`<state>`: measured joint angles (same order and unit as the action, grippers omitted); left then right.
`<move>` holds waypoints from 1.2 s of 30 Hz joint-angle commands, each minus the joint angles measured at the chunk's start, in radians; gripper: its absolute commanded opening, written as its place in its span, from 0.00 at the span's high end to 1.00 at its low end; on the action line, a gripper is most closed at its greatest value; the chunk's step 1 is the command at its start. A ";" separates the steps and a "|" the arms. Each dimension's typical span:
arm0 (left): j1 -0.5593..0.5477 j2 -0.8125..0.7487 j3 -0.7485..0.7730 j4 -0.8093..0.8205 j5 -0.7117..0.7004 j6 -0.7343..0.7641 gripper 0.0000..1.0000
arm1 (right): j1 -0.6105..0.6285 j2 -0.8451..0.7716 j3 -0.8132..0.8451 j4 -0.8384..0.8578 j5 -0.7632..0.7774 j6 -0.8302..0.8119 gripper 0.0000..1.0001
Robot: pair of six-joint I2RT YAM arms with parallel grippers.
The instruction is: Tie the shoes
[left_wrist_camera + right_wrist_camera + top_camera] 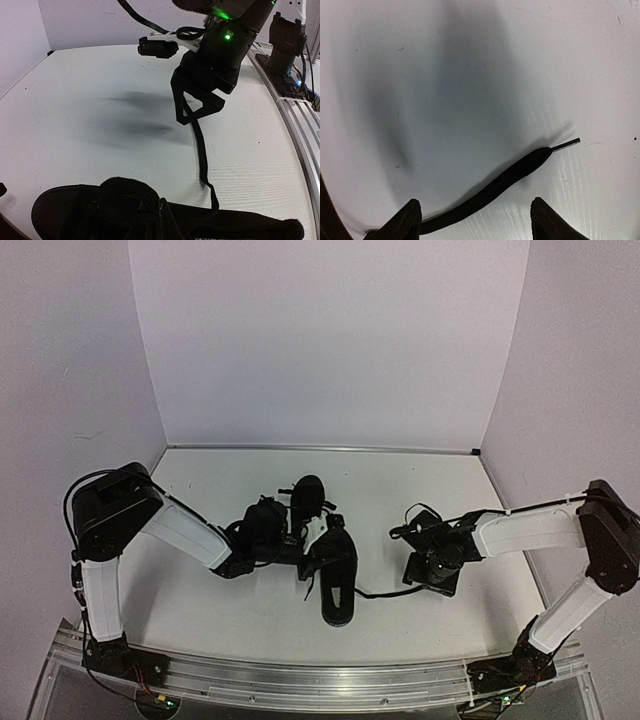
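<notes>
Straddling the near shoe's (338, 585) loose lace (495, 187) wide open, the right hand (476, 220) holds nothing; the left hand's (305, 545) grip I cannot tell; tying seems barely begun.

Right claw (477, 214) hangs low, jaws spread wide — left arm (190, 535) reaches inward, elbow bent.

Black lace (495, 186), aglet tip, flat on table (470, 60); claw (476, 221) fingers spread.

The nearer black shoe (338, 590) lies mid-table, its loose lace (378, 593) trailing right, the farther shoe (307, 496) just behind.
</notes>
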<state>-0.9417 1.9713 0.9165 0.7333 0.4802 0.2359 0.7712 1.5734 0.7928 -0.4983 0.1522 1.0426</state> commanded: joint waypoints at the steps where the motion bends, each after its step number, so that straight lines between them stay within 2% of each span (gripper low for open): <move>1: -0.004 0.004 0.031 0.062 0.019 0.009 1.00 | 0.004 0.033 0.039 -0.040 0.072 0.043 0.30; 7: -0.003 0.007 0.028 0.079 0.020 0.009 1.00 | 0.003 0.046 0.001 0.011 0.050 0.068 0.36; 15: -0.003 0.008 0.023 0.086 0.032 0.019 1.00 | -0.011 0.096 -0.001 0.073 0.039 0.049 0.51; 18: -0.004 0.007 0.019 0.085 0.042 0.025 1.00 | -0.020 0.125 -0.003 0.102 0.012 0.035 0.60; 24: -0.003 -0.004 -0.004 0.090 0.056 0.044 1.00 | -0.020 0.123 -0.007 0.119 -0.016 0.032 0.88; 27: -0.003 -0.007 -0.010 0.091 0.068 0.053 1.00 | -0.022 0.104 0.006 0.118 -0.009 0.015 0.98; 36: -0.003 -0.031 -0.050 0.088 0.072 0.088 1.00 | -0.050 -0.055 0.130 0.052 0.119 -0.111 1.00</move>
<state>-0.9417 1.9781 0.8905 0.7792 0.5339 0.2924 0.7395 1.6178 0.8174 -0.3880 0.1883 1.0182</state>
